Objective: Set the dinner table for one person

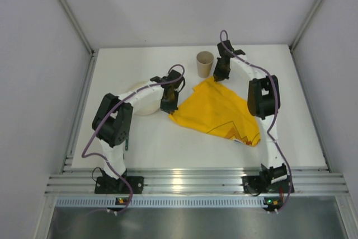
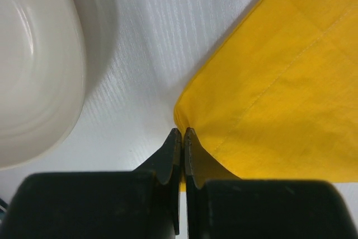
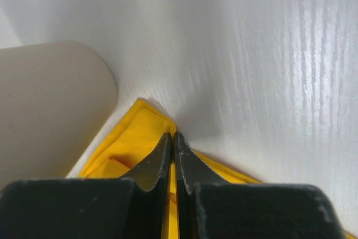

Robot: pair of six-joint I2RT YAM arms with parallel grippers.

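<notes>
Viewing from overhead, I find the placemat (image 1: 215,110) rumpled on the table (image 1: 168,149). Left wrist: left end effector (image 2: 183,132) clamped on its corner near the bowl (image 2: 33,65). Right wrist: right end effector (image 3: 172,137) clamped on the corner by the cup (image 3: 50,104). Step, in my judgement: spreading. The next move calls for an even, opposed pull.

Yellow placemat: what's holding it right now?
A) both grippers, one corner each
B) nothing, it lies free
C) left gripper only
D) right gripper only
A: the wrist views show the left gripper shut on one corner of the yellow placemat and the right gripper shut on another, with yellow cloth visible between each pair of fingers.
</notes>
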